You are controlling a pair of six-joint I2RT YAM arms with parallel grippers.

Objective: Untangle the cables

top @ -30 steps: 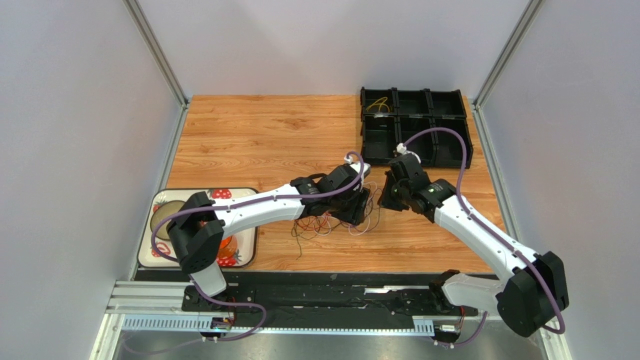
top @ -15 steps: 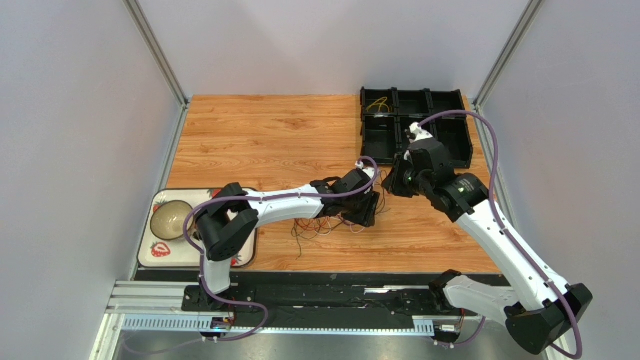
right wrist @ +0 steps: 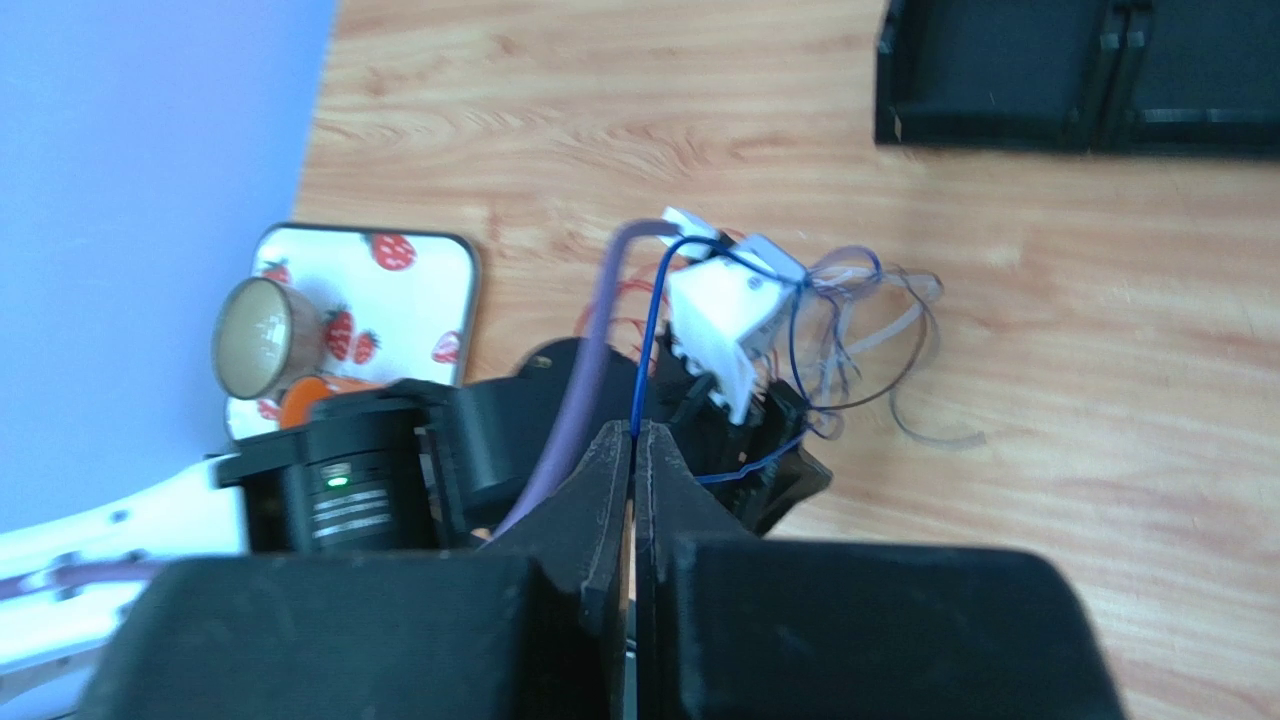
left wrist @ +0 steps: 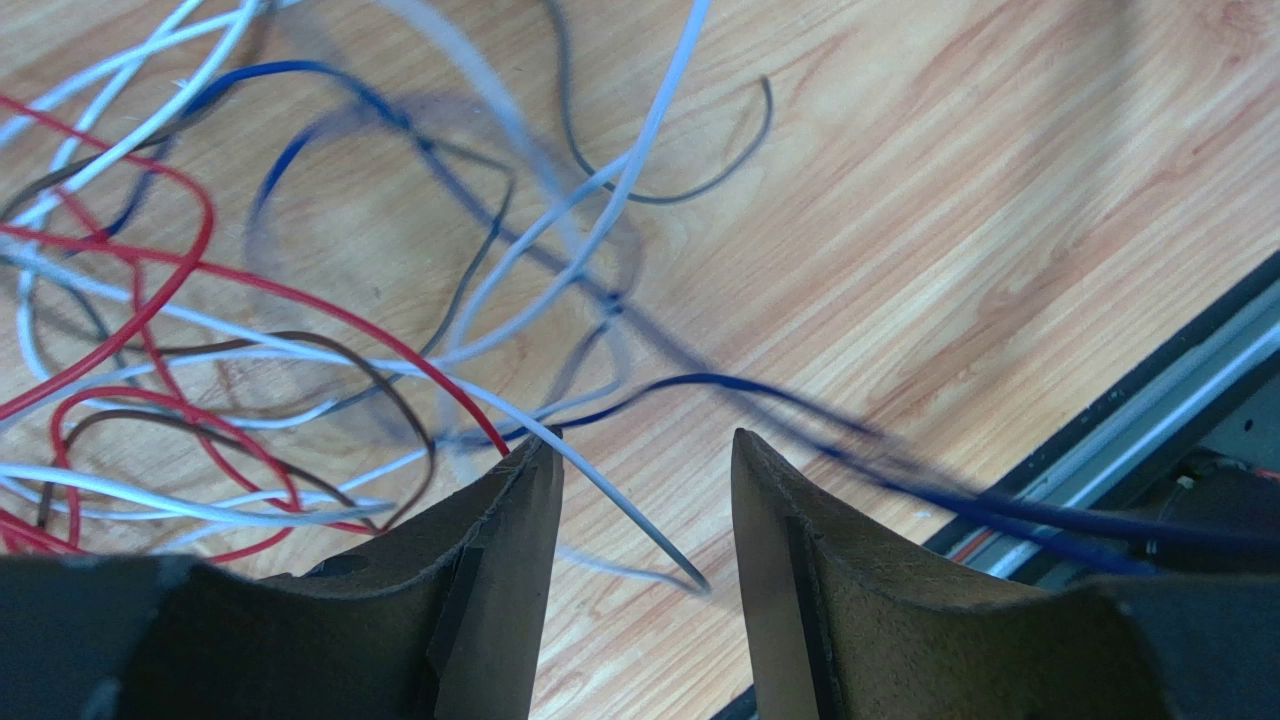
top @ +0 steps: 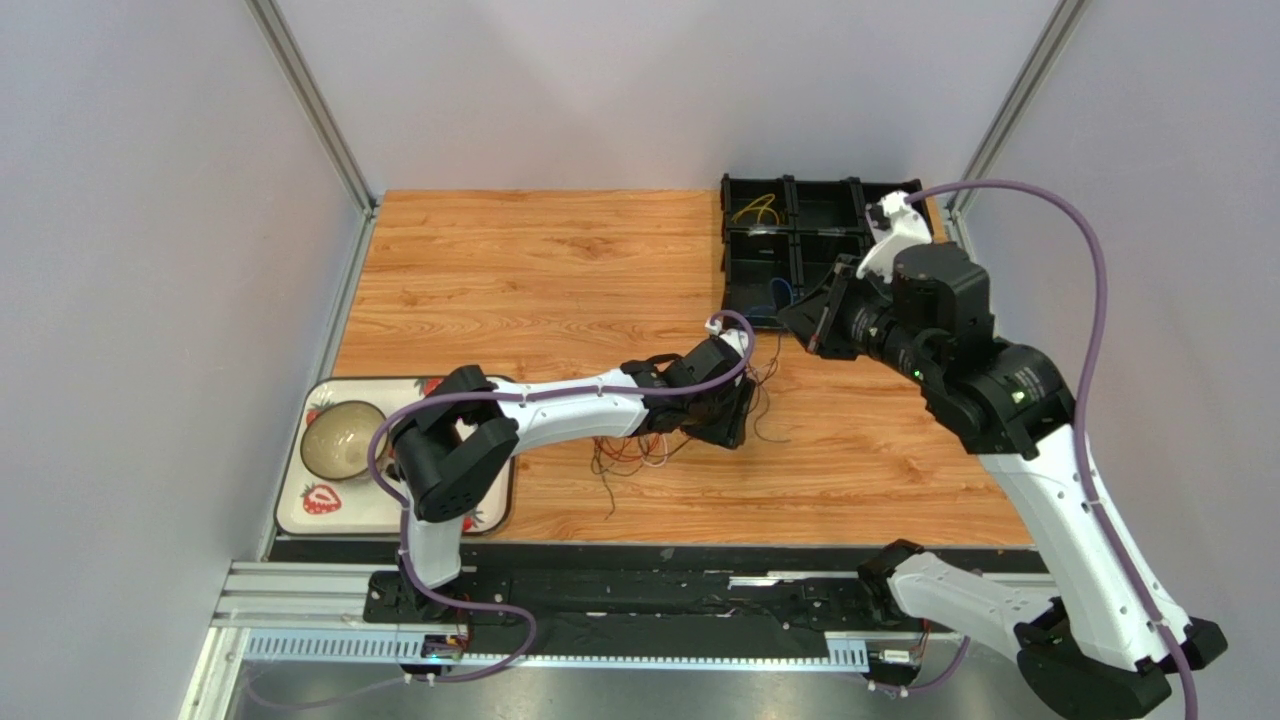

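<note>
1 wood worktop [top: 526, 285]; 1 black divided bin [top: 902, 203] far right w/ 1 yellow cable [top: 759, 207] in its back-left cell; 1 strawberry tray [top: 295, 450] + 1 bowl [top: 338, 440] near left. Cables [top: 646, 450] = 1 loose tangle mid-worktop under the left end effector [left wrist: 643, 465], fingers apart, straddling a white cable [left wrist: 601, 488], gripping nothing. Right end effector [right wrist: 633, 435] is clamped on 1 blue cable [right wrist: 643, 338], which runs diagonally from near the bin down-left to the tangle.

The left arm [top: 579, 402] and right arm [top: 1040, 489] have white links and black joint housings. 1 thick purple hose [top: 1103, 308] runs along each. The left gripper [left wrist: 643, 438] has 2 matte black, wedge-shaped fingers [left wrist: 496, 600].
</note>
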